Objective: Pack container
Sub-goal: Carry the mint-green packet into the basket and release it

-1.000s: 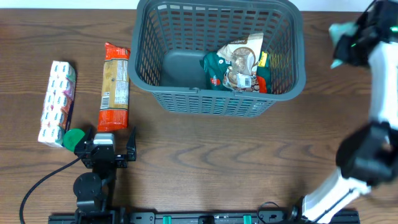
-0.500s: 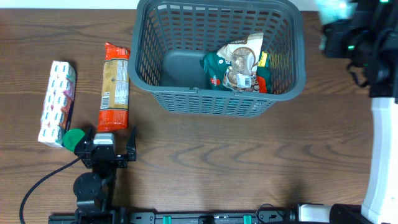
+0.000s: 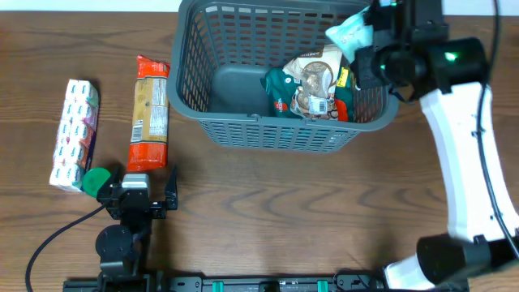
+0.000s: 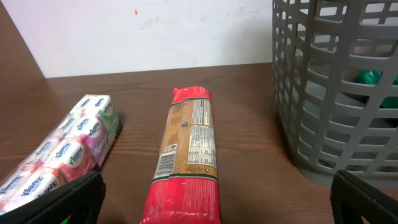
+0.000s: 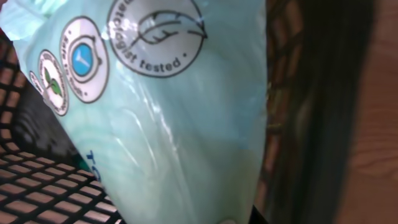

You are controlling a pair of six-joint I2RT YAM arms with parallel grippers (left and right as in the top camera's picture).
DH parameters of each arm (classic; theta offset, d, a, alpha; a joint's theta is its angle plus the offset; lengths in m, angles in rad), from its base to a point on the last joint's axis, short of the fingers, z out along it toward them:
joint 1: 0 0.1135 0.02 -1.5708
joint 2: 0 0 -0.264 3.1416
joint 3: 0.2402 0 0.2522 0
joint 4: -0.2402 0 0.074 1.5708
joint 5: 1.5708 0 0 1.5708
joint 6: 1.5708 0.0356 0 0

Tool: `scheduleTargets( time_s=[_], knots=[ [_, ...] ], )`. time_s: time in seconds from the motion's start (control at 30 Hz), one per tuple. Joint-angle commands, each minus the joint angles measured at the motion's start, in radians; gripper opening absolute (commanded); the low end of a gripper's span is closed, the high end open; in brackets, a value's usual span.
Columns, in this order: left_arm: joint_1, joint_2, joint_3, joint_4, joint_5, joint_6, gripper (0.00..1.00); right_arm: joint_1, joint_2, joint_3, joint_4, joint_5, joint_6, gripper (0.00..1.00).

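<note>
Overhead, the grey basket (image 3: 284,130) stands at the far middle of the brown table (image 3: 268,211). Some snack packets (image 3: 312,85) lie in its right half, and the left half of its base is bare.

The right gripper (image 3: 366,40) hangs over the basket's far right corner, above the rim. It grips a pale green packet (image 3: 347,31) that sticks out to the left over the inside of the basket. The right wrist camera is almost filled by this packet (image 5: 186,124), with round printed marks near its top. The basket's lattice (image 5: 37,186) shows behind it at the lower left and a strip of table (image 5: 379,124) at the far right. The fingers themselves are hidden there.

The left gripper (image 3: 146,182) sits low near the front left of the table, spread wide and holding nothing. In the left wrist view its fingers (image 4: 68,196) stand at the two bottom corners.

Just ahead of the left gripper lies a long red biscuit packet (image 3: 150,113), pointing away from it, beside the basket's left wall but apart from it. A tissue pack (image 3: 73,134) lies to the left of the biscuit packet, roughly parallel to it.
</note>
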Motion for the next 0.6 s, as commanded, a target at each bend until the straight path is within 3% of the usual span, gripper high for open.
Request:
scheduleTargets(
  time_s=[0.0, 0.3, 0.43, 0.57],
  knots=[
    [0.005, -0.006, -0.025, -0.01, 0.01, 0.006, 0.99, 0.008, 0.037, 0.003, -0.005, 0.018, 0.041, 0.01],
    [0.005, -0.006, -0.025, -0.01, 0.01, 0.006, 0.99, 0.008, 0.121, 0.003, -0.028, 0.018, 0.063, 0.04],
    [0.005, -0.006, -0.025, -0.01, 0.01, 0.006, 0.99, 0.008, 0.121, 0.003, -0.024, 0.018, 0.063, 0.96],
    [0.005, -0.005, -0.025, -0.01, 0.01, 0.006, 0.99, 0.008, 0.121, 0.004, -0.027, 0.017, 0.069, 0.99]
  ],
)
